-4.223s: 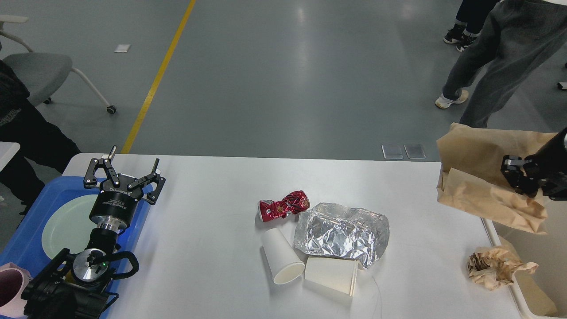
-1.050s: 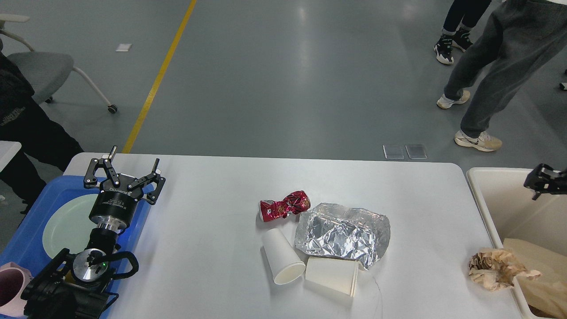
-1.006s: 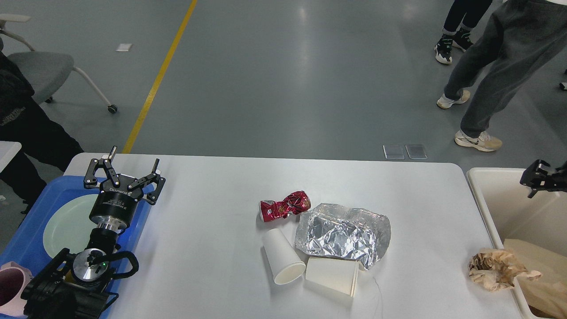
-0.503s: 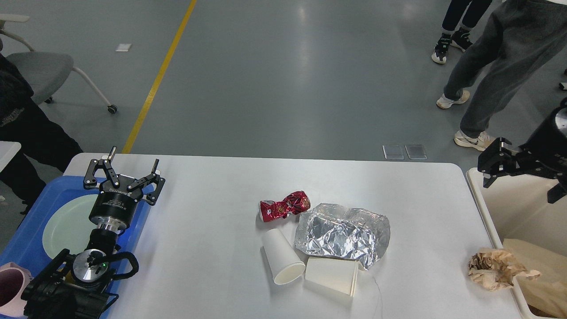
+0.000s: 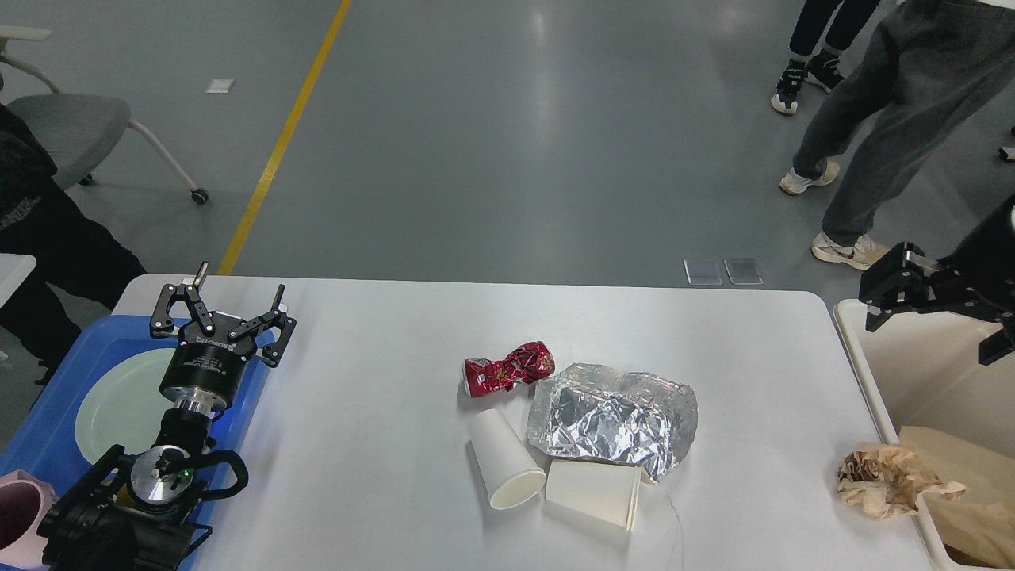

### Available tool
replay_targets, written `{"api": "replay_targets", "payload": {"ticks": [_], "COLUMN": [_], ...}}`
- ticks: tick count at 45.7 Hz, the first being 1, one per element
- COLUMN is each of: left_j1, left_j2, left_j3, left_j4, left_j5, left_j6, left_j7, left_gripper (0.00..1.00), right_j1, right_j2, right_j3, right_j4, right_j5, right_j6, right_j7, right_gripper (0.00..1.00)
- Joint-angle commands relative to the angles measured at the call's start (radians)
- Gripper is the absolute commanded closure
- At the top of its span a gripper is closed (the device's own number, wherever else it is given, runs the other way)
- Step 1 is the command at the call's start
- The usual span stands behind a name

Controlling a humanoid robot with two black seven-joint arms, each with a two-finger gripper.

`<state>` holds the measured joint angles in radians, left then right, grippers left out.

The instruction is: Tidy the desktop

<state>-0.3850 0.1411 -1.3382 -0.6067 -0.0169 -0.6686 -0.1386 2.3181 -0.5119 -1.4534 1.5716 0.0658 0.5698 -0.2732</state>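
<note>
Head view: the desktop (image 5: 381, 444) fills the lower part of the frame, with a blue tray (image 5: 47, 396) at its left edge and a cream bin (image 5: 852, 341) at its right edge. Left gripper (image 5: 226, 305) is raised over the far right corner of the tray, above a pale green plate (image 5: 119, 404); its fingers (image 5: 170, 305) are spread wide, it holds nothing and touches nothing. Right gripper (image 5: 932, 313) hangs above the far end of the bin, just off the table's right edge; its fingers are parted and nothing is between them. Clustered near the middle of the desktop are a crushed red can (image 5: 507, 367), a crumpled foil sheet (image 5: 612, 420), a white paper cup (image 5: 503, 458) lying on its side and a second cup (image 5: 593, 492) also on its side, touching the foil's near edge. A crumpled brown paper wad (image 5: 884, 477) rests at the right edge of the desktop, against the bin rim. A brown paper bag (image 5: 975, 492) lies inside the bin. A pink cup (image 5: 20, 527) sits at the near end of the tray.
</note>
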Motion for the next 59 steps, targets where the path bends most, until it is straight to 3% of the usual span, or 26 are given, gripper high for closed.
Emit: {"api": "replay_targets", "payload": {"ticks": [1, 11, 24, 59], "left_j1": [0.0, 0.0, 0.0, 0.0], "left_j2": [0.0, 0.0, 0.0, 0.0], "left_j3": [-0.001, 0.001, 0.001, 0.001], "left_j4": [0.001, 0.001, 0.001, 0.001], "left_j5": [0.0, 0.0, 0.0, 0.0], "left_j6": [0.0, 0.0, 0.0, 0.0], "left_j7": [-0.001, -0.001, -0.001, -0.001], "left_gripper": [0.04, 0.04, 0.04, 0.04], "right_j1": [-0.17, -0.506, -0.868, -1.168], "right_j2": [0.006, -0.002, -0.005, 0.069], "right_j3": [0.022, 0.117, 0.295, 0.456], "right_j4": [-0.033, -0.191, -0.384, -0.653], "right_j5": [-0.001, 0.0, 0.0, 0.003], "right_j6": [-0.096, -0.255, -0.333, -0.439], "right_j7": [0.0, 0.0, 0.0, 0.002], "right_gripper": [0.0, 0.0, 0.0, 0.0]}}
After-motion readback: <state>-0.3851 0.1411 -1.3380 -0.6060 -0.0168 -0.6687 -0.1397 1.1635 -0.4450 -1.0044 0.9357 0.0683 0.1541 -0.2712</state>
